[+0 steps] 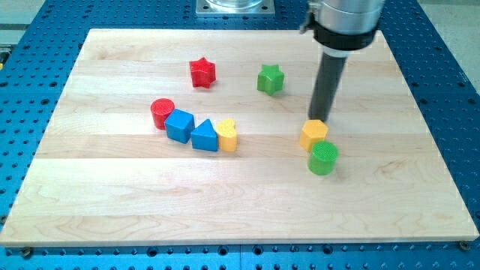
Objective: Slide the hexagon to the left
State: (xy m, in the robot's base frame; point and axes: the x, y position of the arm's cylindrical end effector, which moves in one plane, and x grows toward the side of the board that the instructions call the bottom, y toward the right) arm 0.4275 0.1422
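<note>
The yellow hexagon block (pixel 314 135) lies right of the board's middle. A green cylinder (pixel 323 159) touches its lower right side. My tip (pixel 321 119) stands just behind the hexagon, at its upper edge, slightly towards its right; the rod rises from there to the arm at the view's top.
A red star (pixel 202 73) and a green star (pixel 270 79) lie near the top middle. A red cylinder (pixel 162 113), a blue cube (pixel 179 125), a blue triangle (pixel 204 136) and a yellow heart-like block (pixel 227 135) form a row at the left of centre on the wooden board (pixel 112 202).
</note>
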